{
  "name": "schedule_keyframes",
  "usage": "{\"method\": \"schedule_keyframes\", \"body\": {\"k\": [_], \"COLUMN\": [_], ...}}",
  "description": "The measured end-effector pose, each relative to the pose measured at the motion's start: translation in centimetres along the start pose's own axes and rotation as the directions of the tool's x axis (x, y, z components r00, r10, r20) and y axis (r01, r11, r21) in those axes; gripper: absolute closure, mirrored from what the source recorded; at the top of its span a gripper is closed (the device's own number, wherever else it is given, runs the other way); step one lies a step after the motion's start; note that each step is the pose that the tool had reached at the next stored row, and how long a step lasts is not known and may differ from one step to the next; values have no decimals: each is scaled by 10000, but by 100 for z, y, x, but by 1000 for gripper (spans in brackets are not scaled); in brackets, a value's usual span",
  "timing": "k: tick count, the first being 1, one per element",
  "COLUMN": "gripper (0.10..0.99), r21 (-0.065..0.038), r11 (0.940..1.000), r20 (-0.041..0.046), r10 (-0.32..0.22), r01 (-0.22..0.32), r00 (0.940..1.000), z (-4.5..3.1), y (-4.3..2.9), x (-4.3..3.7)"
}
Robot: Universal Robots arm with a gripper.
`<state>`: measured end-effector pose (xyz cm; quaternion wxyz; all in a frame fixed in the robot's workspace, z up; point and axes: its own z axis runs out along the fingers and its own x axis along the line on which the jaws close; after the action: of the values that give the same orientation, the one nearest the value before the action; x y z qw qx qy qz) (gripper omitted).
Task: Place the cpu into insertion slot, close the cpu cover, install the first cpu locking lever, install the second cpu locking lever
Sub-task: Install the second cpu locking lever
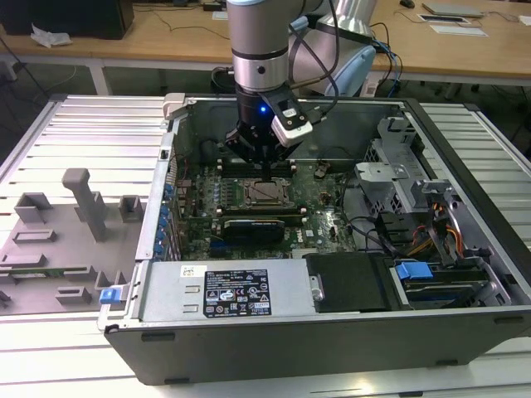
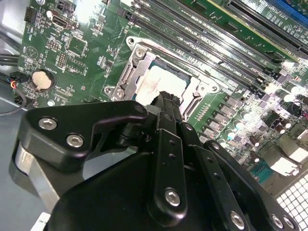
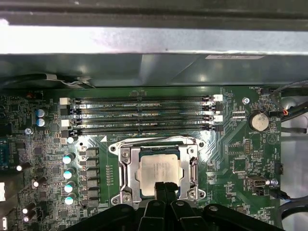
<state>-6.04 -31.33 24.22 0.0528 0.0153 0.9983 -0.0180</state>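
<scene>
Cpu (image 3: 160,169) sits in the insertion slot (image 3: 126,161); gripper (image 3: 165,187) jaws pressed together above, so keep the push gentle and square.

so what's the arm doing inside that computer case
A robot arm reaches down into an open computer case, its gripper right over the processor socket on the green motherboard. The cpu already sits in the socket with the metal cover frame lying around it. The fingers look closed together, holding nothing.

memory slots (image 3: 142,115) flank insertion slot (image 3: 159,171) | open above
</scene>
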Motion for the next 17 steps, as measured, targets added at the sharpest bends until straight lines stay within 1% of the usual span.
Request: {"method": "schedule_keyframes", "body": {"k": [7, 10, 11, 14, 17], "gripper": [980, 980, 980, 980, 980], "r21": [-1, 0, 0, -1, -1], "r11": [10000, 10000, 10000, 10000, 10000], "r20": [0, 0, 0, 0, 0], "r10": [0, 0, -1, 0, 0], "r01": [0, 0, 1, 0, 0], "r00": [10000, 10000, 10000, 10000, 10000], "z": [-3, -3, -1, 1, 4], "y": [0, -20, -56, -114, -191], "x": [0, -1, -2, -4, -6]}}
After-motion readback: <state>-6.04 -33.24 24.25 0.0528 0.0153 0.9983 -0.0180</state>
